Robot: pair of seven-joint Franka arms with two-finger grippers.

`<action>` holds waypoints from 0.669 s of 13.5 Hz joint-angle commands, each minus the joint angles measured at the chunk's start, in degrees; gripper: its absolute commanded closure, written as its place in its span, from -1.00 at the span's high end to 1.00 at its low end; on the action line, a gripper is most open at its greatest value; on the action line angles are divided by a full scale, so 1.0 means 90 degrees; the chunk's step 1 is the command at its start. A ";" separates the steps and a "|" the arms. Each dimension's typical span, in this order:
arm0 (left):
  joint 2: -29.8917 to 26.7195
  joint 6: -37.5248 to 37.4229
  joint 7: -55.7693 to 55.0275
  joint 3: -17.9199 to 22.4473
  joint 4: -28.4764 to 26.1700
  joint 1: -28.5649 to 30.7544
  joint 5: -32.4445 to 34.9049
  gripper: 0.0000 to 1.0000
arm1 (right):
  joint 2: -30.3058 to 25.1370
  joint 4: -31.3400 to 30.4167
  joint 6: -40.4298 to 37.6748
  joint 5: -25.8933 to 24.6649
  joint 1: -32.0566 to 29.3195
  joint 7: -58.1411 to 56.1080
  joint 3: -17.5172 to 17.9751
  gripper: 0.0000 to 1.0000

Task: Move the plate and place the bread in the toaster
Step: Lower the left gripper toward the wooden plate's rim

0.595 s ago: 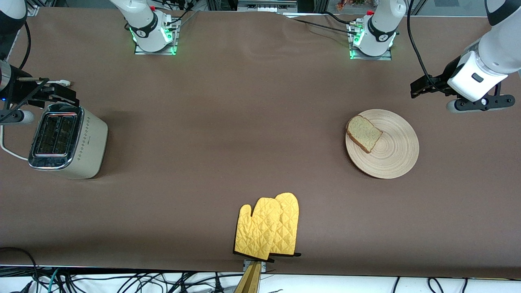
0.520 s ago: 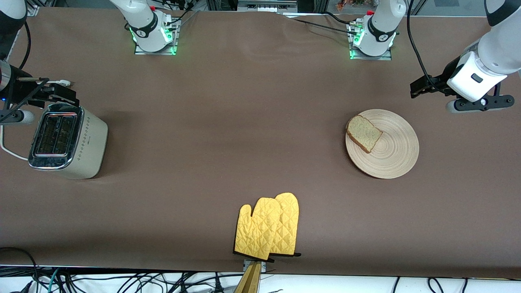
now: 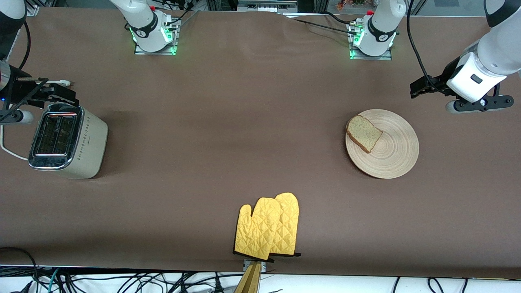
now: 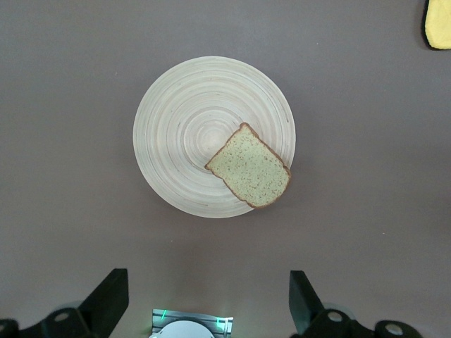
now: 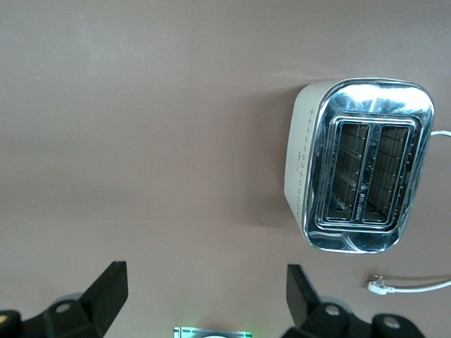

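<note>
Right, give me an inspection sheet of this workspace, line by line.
Surface: brown table, flat.
Plate: toward the left arm's end, bread lying on its rim.
Toaster: toward the right arm's end, both slots bare.
Clutter: yellow oven mitts, overlapping, at the edge nearest the front camera.
Left gripper: fingers open, nothing held, up in the air beside the plate.
Right gripper: fingers open, nothing held, up in the air beside the toaster.
Cables: white cord lying unplugged by the toaster; black cables off the table edge.
Surroundings: two arm bases lit green.
</note>
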 commanded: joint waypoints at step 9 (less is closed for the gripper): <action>0.0028 0.0052 0.0060 -0.0014 -0.0124 0.0254 -0.0054 1.00 | -0.0012 0.0012 0.0023 0.0067 -0.0042 -0.0015 0.0015 1.00</action>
